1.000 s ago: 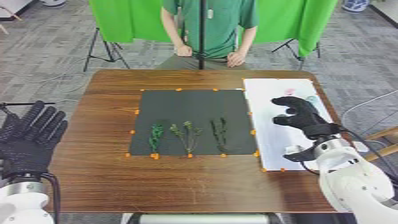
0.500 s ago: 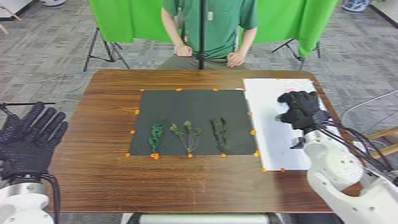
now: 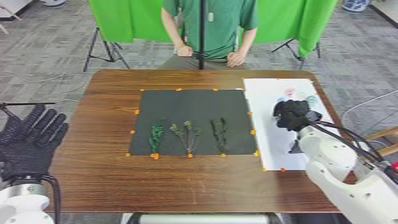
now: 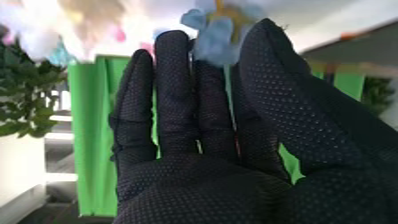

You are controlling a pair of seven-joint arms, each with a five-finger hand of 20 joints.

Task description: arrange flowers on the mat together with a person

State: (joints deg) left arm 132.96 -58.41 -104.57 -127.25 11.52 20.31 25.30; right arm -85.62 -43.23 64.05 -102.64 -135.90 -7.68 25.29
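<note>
Flower sprigs (image 3: 155, 136): three, on one mat (image 3: 178, 107) | left hand (image 3: 27, 152): fingers spread, empty | right hand (image 3: 292, 113): fingers partly curled, hold unclear

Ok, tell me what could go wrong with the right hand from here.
The right hand has its thumb and fingertips close to the blue flower, so closing badly might crush its petals. Nearby, the pink flower could get brushed aside. The black cables looping beside the right wrist might drag across the white sheet.
</note>
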